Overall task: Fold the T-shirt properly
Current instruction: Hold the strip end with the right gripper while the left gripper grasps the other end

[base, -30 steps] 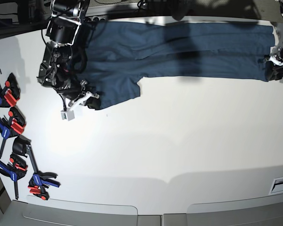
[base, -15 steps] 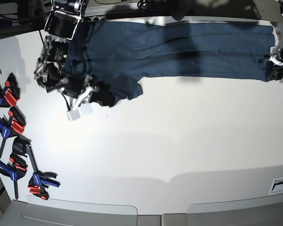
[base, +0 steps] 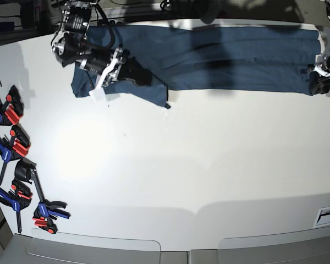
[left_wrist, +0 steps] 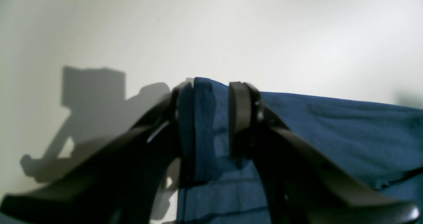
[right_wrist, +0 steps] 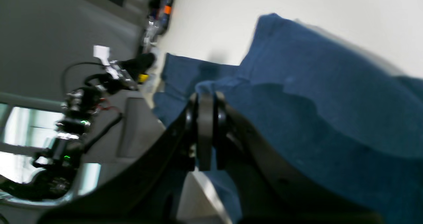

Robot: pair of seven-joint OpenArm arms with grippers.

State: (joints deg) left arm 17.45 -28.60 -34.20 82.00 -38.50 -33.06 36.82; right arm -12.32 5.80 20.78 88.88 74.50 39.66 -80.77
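I read the T-shirt (base: 220, 58) as light, limp cotton, stretched along the worktop's (base: 198, 159) twelve o'clock edge; hems and corners are my holds. My left end effector (left_wrist: 211, 118) pinches its edge at three o'clock, half-parted. My right end effector (right_wrist: 205, 125), clamped tight on cloth, sits at eleven. Clamps (base: 14, 148) lie at nine, well apart.
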